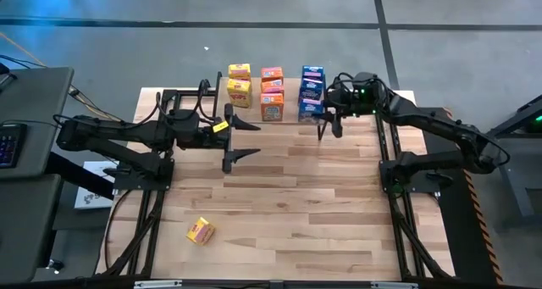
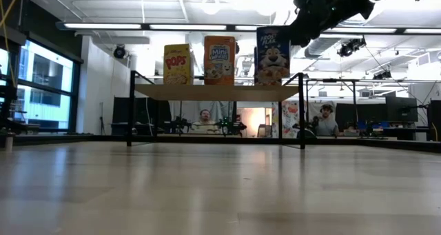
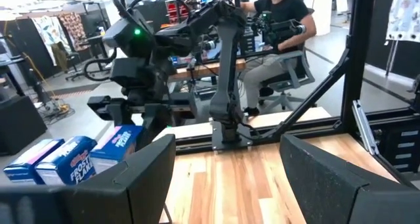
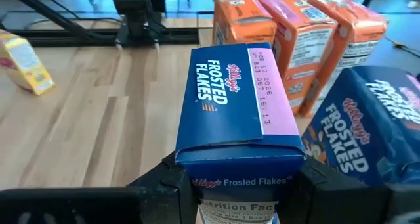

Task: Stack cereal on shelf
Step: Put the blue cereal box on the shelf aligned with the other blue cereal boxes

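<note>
Between the fingers of the right gripper point(image 4: 239, 184): one blue cereal box point(image 4: 233, 106), pinched at its upper end, jaws pressed against both side faces; top panel facing the wrist camera. Just beyond and to one side of that claw: three orange boxes point(image 4: 295, 33) in a close row; another blue box point(image 4: 374, 138) close against the held one, possibly touching. Under the claw, seen from above: near right edge of the shelf point(image 1: 174, 94), already loaded with two yellow boxes point(image 1: 240, 83), the orange column and the blue column point(image 1: 312, 90). Well away from the right claw, near the table's front edge: last yellow box point(image 1: 200, 230), lying tilted on the tabletop point(image 1: 296, 204), still to be fetched. Left gripper point(image 1: 241, 136) spread wide, empty, parked over the table short of the yellow column.

Judged stage: placing or adjusting the last blue box in its column.

Risks noted:
- tight clearance beside the claw; any sideways drift during release likely to nudge the neighbouring blue or orange boxes and topple the row;
- grip high on a light carton; tilting on release probable if opened before full seating;
- withdrawal of open fingers through the narrow gap likely to drag the box off line;
- stray yellow box lying skewed; awkward pickup for the left claw.
</note>
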### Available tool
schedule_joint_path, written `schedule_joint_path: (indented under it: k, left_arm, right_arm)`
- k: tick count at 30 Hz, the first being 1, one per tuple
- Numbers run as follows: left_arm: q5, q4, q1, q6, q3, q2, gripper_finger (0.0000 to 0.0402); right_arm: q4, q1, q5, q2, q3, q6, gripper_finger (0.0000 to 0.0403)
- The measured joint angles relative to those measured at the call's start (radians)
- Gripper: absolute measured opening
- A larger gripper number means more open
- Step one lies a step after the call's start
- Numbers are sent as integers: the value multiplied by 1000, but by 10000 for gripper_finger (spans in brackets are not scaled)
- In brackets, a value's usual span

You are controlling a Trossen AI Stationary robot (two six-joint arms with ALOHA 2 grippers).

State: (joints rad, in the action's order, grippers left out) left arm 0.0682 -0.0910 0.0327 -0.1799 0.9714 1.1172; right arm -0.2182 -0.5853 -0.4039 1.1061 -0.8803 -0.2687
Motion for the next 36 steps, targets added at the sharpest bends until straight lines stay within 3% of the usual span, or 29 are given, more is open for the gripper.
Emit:
schedule_joint_path:
  k: [10, 36]
  left_arm:
    - [57, -1, -28, 3, 0, 0, 266]
    - [55, -2, -28, 3, 0, 1, 266]
  right_arm:
    - [4, -38, -62, 29, -1, -52, 137]
    - [28, -58, -6, 53, -1, -54, 137]
